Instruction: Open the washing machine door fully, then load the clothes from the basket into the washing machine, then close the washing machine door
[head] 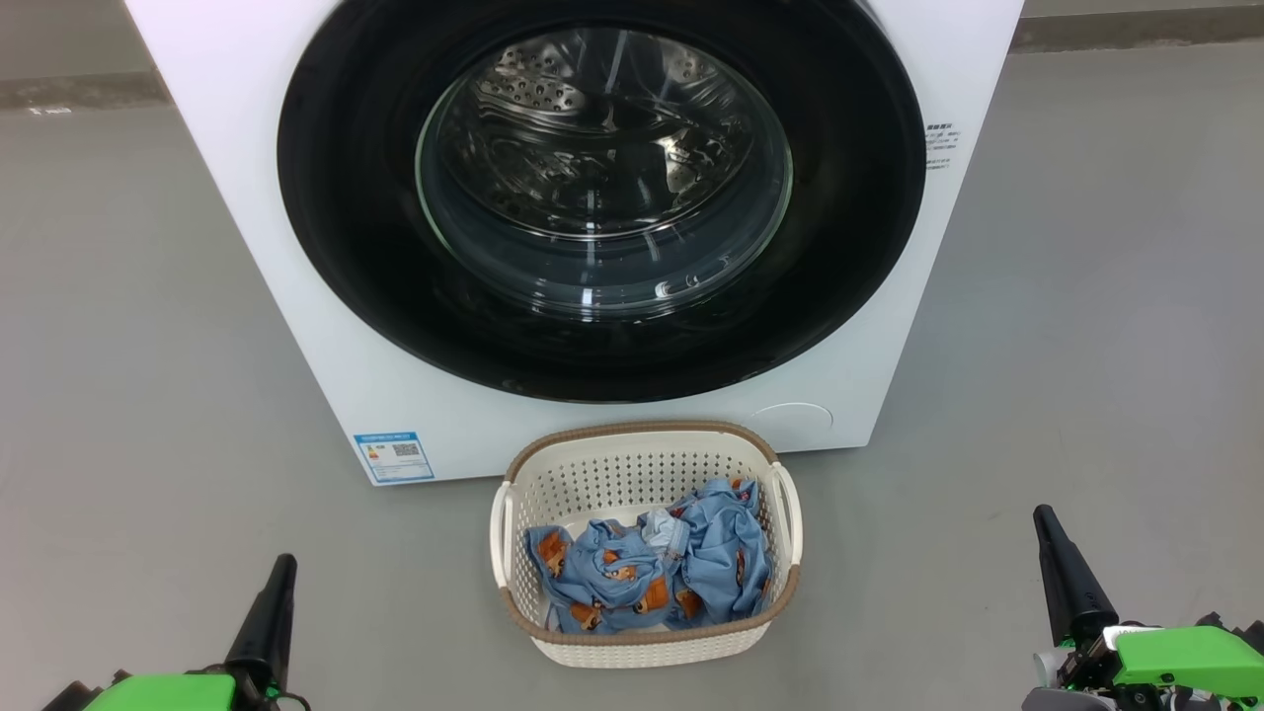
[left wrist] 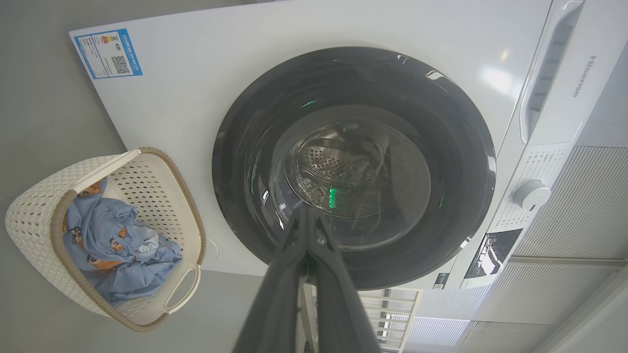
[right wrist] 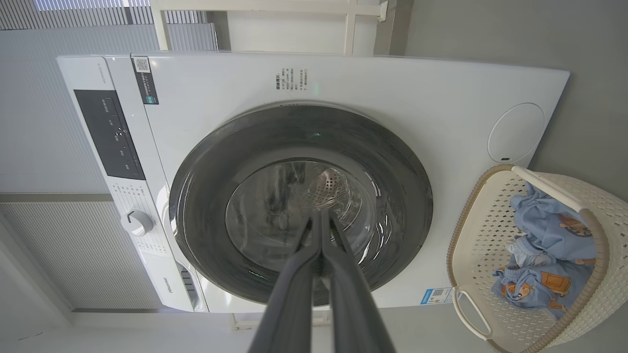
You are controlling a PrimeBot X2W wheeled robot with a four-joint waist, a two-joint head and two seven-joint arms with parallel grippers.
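Dark fingers (left wrist: 289,279) of the left gripper (left wrist: 307,215) are pressed together, gripping nothing. The right gripper (right wrist: 321,215) likewise has its 2 fingers clamped tip to tip, empty. Both point at the washing machine door (head: 602,355), closed on the washing machine (head: 415,425). The clothes (head: 681,563) lie in the basket (head: 642,431), on the floor (head: 148,395) just before the machine.

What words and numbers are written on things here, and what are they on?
"Hisense": on the white drawer panel of the big white boxy front-loading washing machine.
Blue label sticker with a QR code, low on the machine's front: too small to read.
Small dark print on the machine's front: too small to read.
Black control panel and dark QR sticker: too small to read.
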